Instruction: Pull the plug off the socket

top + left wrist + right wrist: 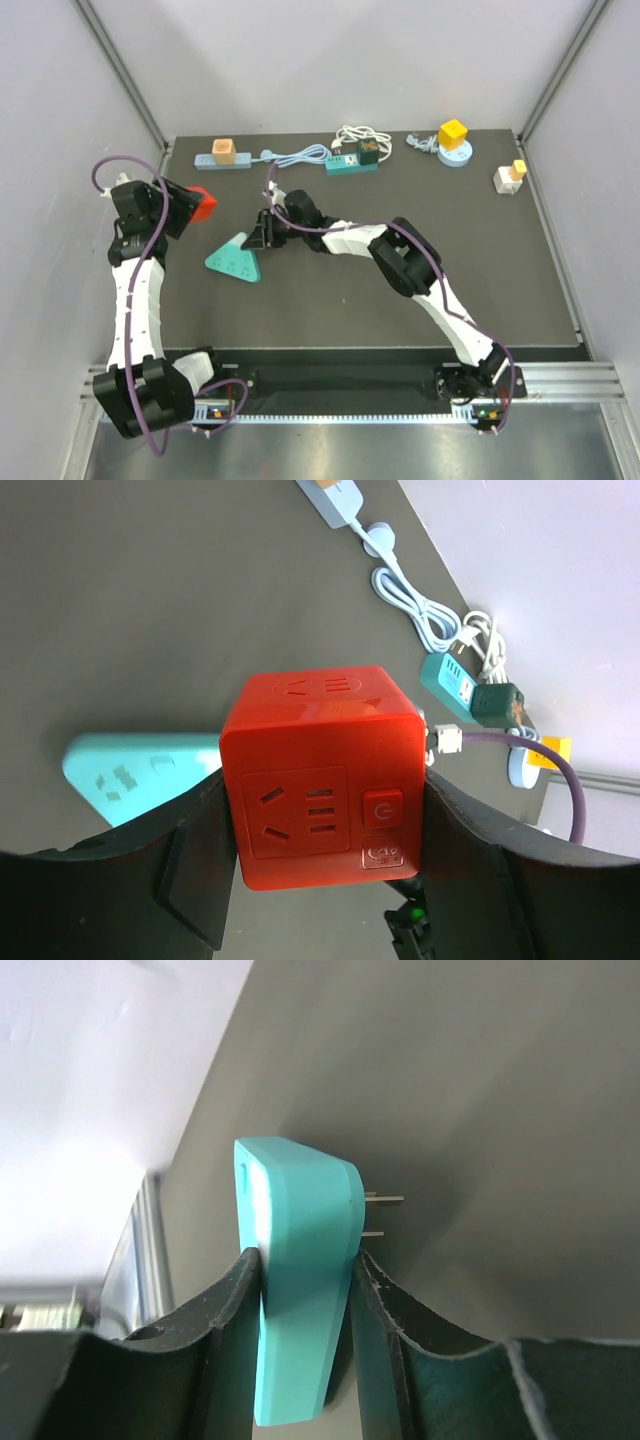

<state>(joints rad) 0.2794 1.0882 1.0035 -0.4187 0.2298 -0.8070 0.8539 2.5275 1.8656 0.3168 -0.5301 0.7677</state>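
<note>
A red cube socket point(200, 203) sits between the fingers of my left gripper point(192, 208), lifted at the table's left side. In the left wrist view the red cube point(320, 775) fills the shut gripper point(322, 815), and its outlet faces are bare. My right gripper point(258, 236) is shut on the tip of a teal triangular plug point(232, 262) to the right of the cube and apart from it. In the right wrist view the gripper point(305, 1265) clamps the teal plug point(300, 1220), whose metal prongs point(385, 1198) stick out free.
Along the back edge stand a blue strip with a peach plug point(223, 154), a white cable point(300, 155), a green strip with a dark plug point(356, 159), a yellow cube on a round blue base point(453, 143) and a white socket with an orange plug point(510, 178).
</note>
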